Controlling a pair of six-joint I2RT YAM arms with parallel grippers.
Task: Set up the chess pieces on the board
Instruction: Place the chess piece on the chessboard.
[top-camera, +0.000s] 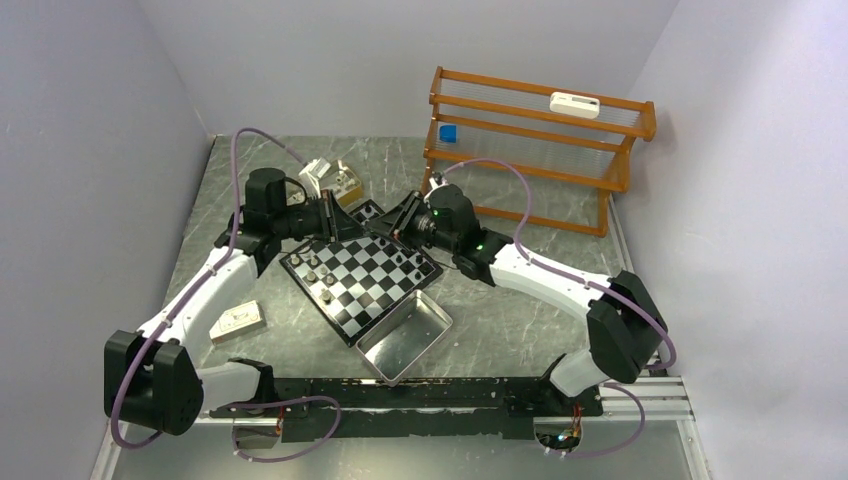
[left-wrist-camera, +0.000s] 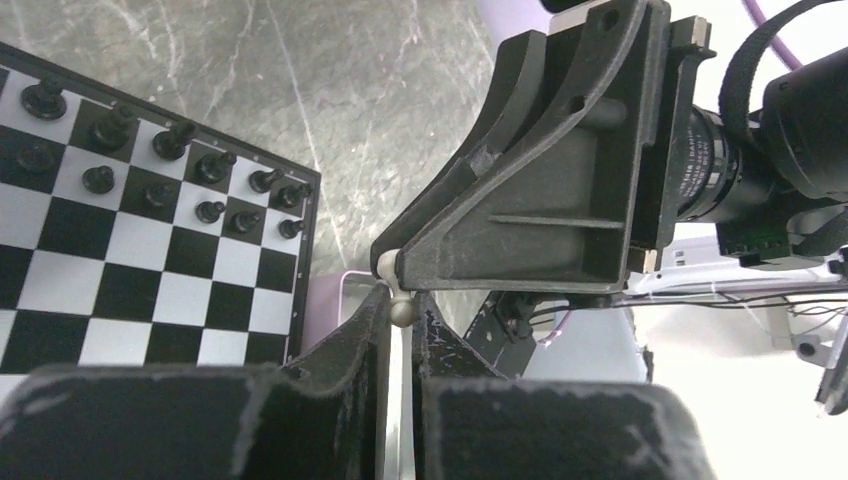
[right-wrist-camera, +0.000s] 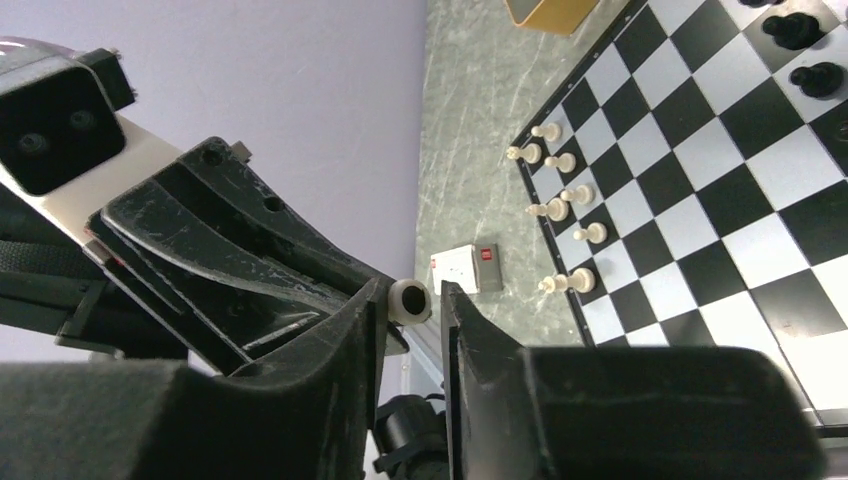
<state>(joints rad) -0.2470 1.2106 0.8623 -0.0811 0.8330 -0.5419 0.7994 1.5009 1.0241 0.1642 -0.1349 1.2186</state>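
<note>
Left gripper (left-wrist-camera: 400, 306) pinches a cream piece (right-wrist-camera: 409, 301) just beyond the board's far corner, and right gripper (right-wrist-camera: 414, 298) is releasing the same one! On the board (top-camera: 372, 283), black pieces (left-wrist-camera: 160, 170) crowd the right, seven cream pieces (right-wrist-camera: 560, 205) line the left. Looks about half done.

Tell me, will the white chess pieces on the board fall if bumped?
Probably: the white chess pieces look tall on narrow bases, so a nudge may tip them. Tiny and rounded, they'd likely roll, too.
</note>
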